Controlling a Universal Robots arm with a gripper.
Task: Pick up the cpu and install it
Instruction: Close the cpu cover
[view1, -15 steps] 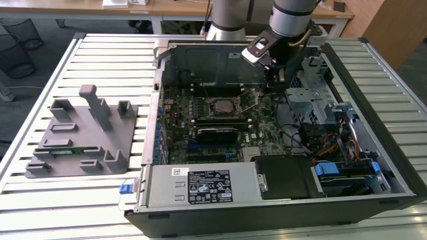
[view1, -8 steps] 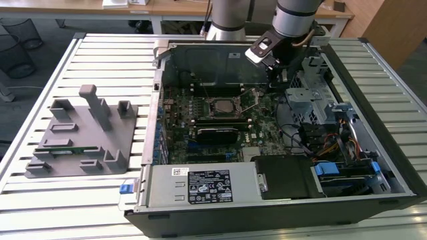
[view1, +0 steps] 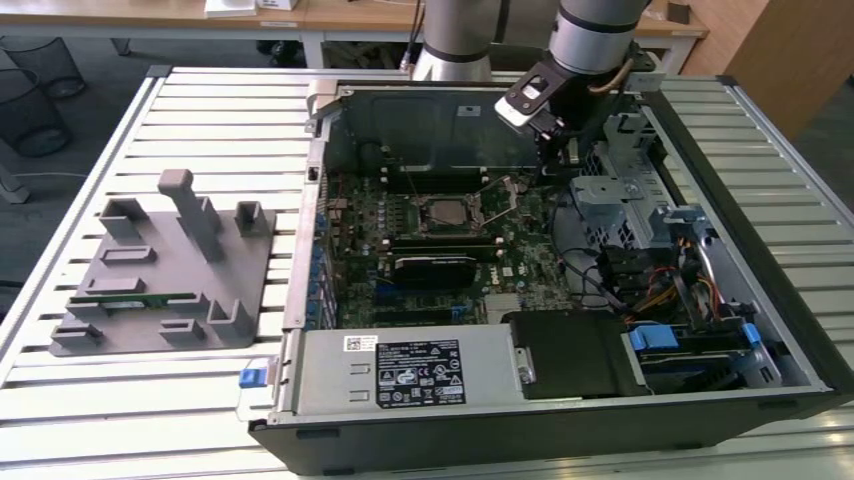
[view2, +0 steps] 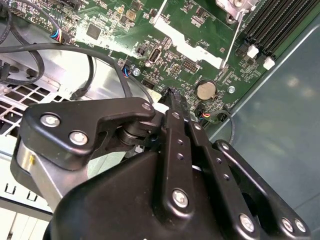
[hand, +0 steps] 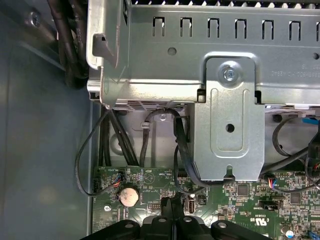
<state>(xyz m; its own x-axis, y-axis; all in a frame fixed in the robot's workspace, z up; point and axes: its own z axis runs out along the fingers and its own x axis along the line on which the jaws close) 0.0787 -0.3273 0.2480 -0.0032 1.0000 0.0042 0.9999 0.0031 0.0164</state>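
In the exterior view the open computer case (view1: 310, 200) lies on a slatted table with its green motherboard (view1: 521, 260) facing up. A dull grey square that looks like the cpu (view1: 446, 211) sits inside the metal socket frame in the middle of the board. A thin socket lever (view1: 503, 200) stands raised beside it. My gripper (view1: 553, 160) hangs inside the case to the exterior view's right of the socket, near the silver drive cage (view1: 617, 190). In both wrist views its black fingers (view2: 175, 107) (hand: 172, 207) are pressed together with nothing between them, just above the board's edge.
A grey holder fixture (view1: 167, 265) with a green memory stick (view1: 134, 298) lies on the table at the exterior view's left. A black block (view1: 434, 268) sits below the socket. The power supply (view1: 400, 370), black cables (hand: 180, 150) and a coin battery (hand: 128, 196) are close by.
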